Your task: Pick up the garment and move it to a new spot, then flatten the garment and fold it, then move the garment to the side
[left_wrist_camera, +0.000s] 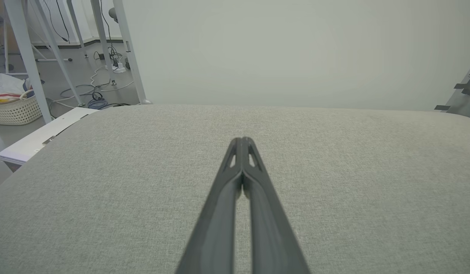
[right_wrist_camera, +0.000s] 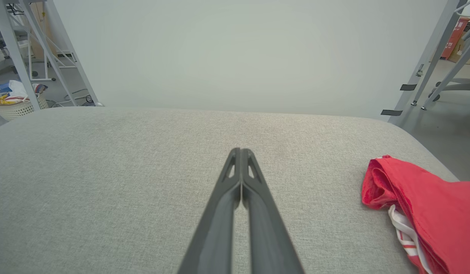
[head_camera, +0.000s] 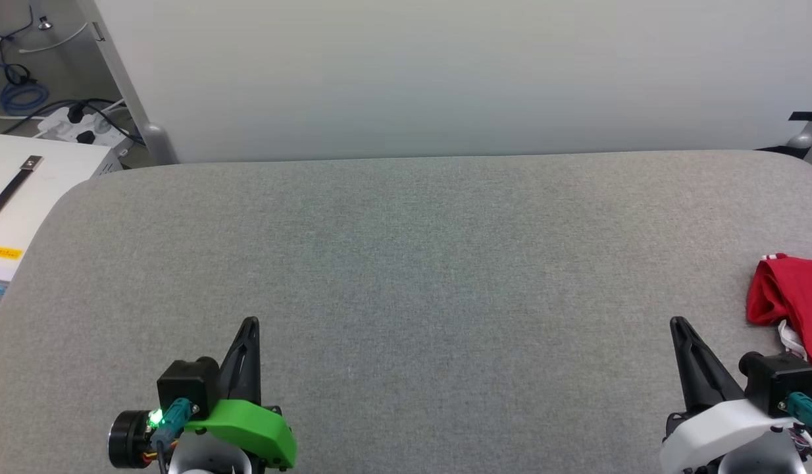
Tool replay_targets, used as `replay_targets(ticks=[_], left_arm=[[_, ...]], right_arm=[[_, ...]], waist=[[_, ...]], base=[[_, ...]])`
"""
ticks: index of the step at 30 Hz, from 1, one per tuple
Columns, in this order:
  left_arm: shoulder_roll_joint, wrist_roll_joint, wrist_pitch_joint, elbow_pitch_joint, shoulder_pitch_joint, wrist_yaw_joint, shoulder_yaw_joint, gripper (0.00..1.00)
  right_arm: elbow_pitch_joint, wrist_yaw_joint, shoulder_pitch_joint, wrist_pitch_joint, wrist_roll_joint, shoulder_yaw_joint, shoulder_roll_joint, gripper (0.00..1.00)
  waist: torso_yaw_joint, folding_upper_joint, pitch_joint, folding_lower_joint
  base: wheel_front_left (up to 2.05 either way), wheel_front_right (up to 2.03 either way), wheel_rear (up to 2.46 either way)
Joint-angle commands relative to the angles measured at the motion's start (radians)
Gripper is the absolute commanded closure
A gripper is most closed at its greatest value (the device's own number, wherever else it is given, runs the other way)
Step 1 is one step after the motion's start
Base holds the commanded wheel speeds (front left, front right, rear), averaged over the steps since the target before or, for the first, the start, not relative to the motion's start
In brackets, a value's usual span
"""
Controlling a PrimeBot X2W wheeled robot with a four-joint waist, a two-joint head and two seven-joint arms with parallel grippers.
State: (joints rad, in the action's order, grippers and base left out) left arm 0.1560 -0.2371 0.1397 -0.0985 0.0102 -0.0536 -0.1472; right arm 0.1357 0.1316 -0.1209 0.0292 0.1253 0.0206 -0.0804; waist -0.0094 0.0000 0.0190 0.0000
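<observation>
The garment is a red bundle with a strip of red-white trim, lying crumpled at the right edge of the grey padded table. In the right wrist view the garment sits to the right of my right gripper, apart from it. My right gripper is shut and empty, just left of the cloth. At the lower left my left gripper is shut too, far from the cloth, and its fingertips meet over bare fabric in the left wrist view.
A pale panel stands behind the table. A white box and cables lie off the table's left side. A woven basket and metal frame legs stand on the floor beyond.
</observation>
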Motion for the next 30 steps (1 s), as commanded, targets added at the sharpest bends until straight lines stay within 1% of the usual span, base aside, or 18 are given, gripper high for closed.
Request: replay_targets(ticks=[1, 30], left_arm=[[-0.008, 0.014, -0.007, 0.007, -0.004, 0.007, 0.009, 1.00], [-0.044, 0.097, -0.057, 0.041, -0.006, 0.025, 0.061, 1.00]], right_arm=[[-0.007, 0.000, 0.017, -0.007, -0.013, -0.002, 0.002, 1.00], [-0.055, -0.001, 0.056, -0.015, -0.055, -0.009, 0.012, 1.00]], waist=[[0.000, 0.0000, 0.000, 0.0000], [0.004, 0.0000, -0.007, 0.0000]], base=[[0.00, 0.00, 0.00], [0.00, 0.00, 0.00]])
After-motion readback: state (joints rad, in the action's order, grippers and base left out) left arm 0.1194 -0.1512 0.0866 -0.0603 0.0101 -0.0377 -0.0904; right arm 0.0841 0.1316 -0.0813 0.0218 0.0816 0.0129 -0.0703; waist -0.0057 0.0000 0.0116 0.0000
